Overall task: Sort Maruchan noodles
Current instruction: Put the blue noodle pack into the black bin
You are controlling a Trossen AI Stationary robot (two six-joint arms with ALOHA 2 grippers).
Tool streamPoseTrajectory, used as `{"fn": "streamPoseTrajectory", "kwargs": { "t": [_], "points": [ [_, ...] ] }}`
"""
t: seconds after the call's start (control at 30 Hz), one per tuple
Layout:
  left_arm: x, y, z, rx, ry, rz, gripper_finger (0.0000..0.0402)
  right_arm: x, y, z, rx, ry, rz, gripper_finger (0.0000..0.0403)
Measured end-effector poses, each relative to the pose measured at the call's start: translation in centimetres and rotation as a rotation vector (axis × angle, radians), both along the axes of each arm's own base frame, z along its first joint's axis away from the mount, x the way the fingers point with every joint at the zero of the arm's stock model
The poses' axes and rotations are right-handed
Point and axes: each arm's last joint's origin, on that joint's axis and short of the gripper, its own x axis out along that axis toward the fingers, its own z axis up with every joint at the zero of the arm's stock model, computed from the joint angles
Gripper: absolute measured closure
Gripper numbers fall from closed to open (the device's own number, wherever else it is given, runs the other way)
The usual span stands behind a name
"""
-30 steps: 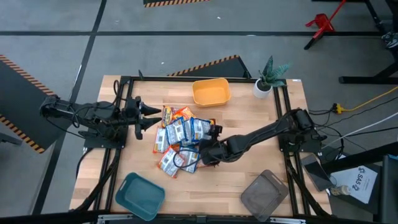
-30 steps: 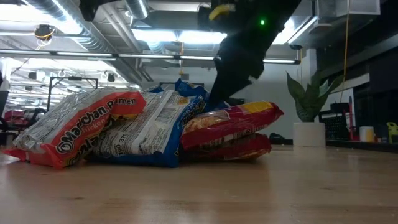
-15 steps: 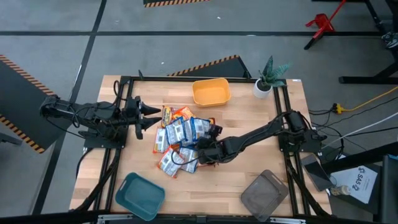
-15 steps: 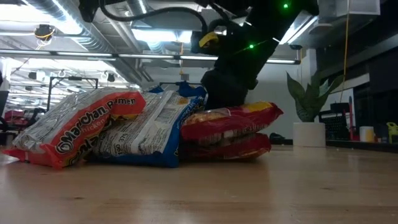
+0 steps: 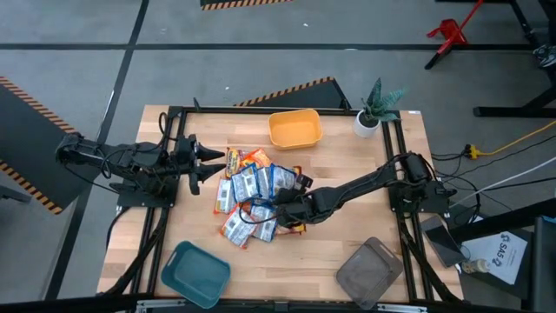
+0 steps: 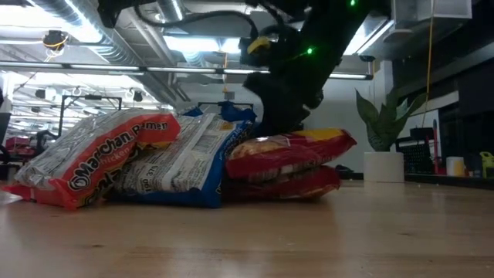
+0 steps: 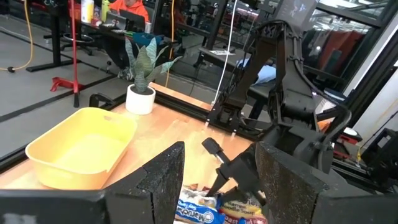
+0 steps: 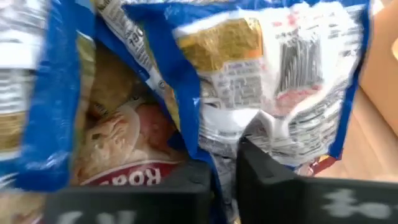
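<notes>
Slippage is your main risk: the right gripper (image 5: 280, 209) is pressed into the packets (image 5: 254, 196) heaped mid-table, its fingers (image 8: 273, 177) nearly together with a blue packet's (image 8: 273, 81) edge between them, though you cannot tell if the pinch is firm. Glossy, overlapping wrappers could let it slide free, or a neighbour could lift with it and drop short of a bin. Your left gripper (image 5: 211, 157) waits just beside the pile with its jaws apart. Yellow bin (image 5: 294, 129), teal bin (image 5: 195, 272) and grey bin (image 5: 370, 274) all look empty.
</notes>
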Motion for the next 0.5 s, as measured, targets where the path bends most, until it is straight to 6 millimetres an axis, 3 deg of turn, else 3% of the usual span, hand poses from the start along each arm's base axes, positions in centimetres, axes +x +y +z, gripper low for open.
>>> {"fn": "streamPoseTrajectory", "kwargs": {
  "t": [0.5],
  "points": [
    [0.0,0.1,0.0,0.002,0.000,0.023,0.0208,-1.7,-0.4,6.5,0.075,-0.171,-0.002,0.0400]
  ]
}}
